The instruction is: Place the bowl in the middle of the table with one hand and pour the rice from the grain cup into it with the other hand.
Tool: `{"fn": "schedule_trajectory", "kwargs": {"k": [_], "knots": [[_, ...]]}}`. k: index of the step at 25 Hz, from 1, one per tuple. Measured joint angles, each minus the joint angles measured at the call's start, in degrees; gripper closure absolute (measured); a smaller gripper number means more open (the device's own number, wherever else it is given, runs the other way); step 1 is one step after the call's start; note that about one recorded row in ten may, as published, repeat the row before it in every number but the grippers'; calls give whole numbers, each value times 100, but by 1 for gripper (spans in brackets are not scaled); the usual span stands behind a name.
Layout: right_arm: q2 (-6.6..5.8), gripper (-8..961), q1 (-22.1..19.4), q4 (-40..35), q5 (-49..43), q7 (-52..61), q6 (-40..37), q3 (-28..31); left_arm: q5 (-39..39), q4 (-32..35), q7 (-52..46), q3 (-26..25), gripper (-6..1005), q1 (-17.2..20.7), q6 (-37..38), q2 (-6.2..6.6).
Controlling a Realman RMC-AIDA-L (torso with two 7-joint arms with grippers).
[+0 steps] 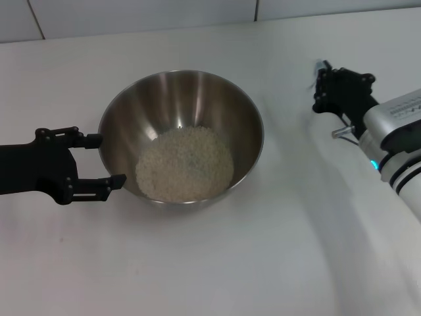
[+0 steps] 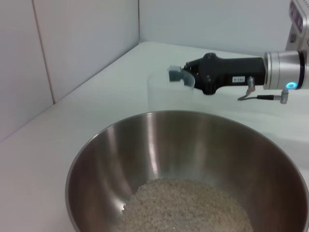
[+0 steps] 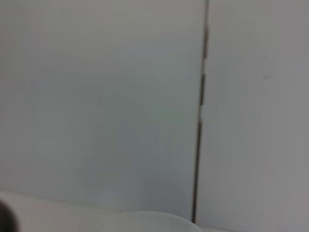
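Mid-surface (image 1: 217, 263): bowl (image 1: 125, 112) holds rice (image 1: 185, 163); pour looks done. Left tool (image 1: 104, 159) spread at rim, gripping nothing. Right tool (image 1: 323, 85) clamps grain cup (image 2: 164, 92), seemingly empty. Next: set cup down, release.

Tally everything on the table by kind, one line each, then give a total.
Steel bowl: 1
Heap of rice: 1
Clear grain cup: 1
Black grippers: 2, left gripper, right gripper
Total: 5

The left gripper (image 1: 105, 159) extends in from the left, low and horizontal, with its two fingers spread apart. The right gripper (image 1: 320, 84) reaches toward the far right, forearm angled in from the near right, status light lit blue.
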Motion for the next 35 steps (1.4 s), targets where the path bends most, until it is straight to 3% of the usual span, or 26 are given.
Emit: {"fn": "schedule_trajectory", "kwargs": {"k": [8,16,26,33,35], "knots": [[4,911,138,10,-362,40,511,-8,2,11,-7,-18,170,-25,-2,3],[19,904,44,128,-369,54,555,2,1,11,-8,-4,170,-45,-3,3],[-1,634,-389,359,-375,58,396,4,3,-29,-15,-4,170,-40,2,11],[-67,483,-1013,519,-554,346,-418,-34,9,-33,-12,-14,170,-23,3,11],[-123,394,-1123,448,-726,810,-567,-49,11,-31,-10,-28,170,-4,3,11]]}}
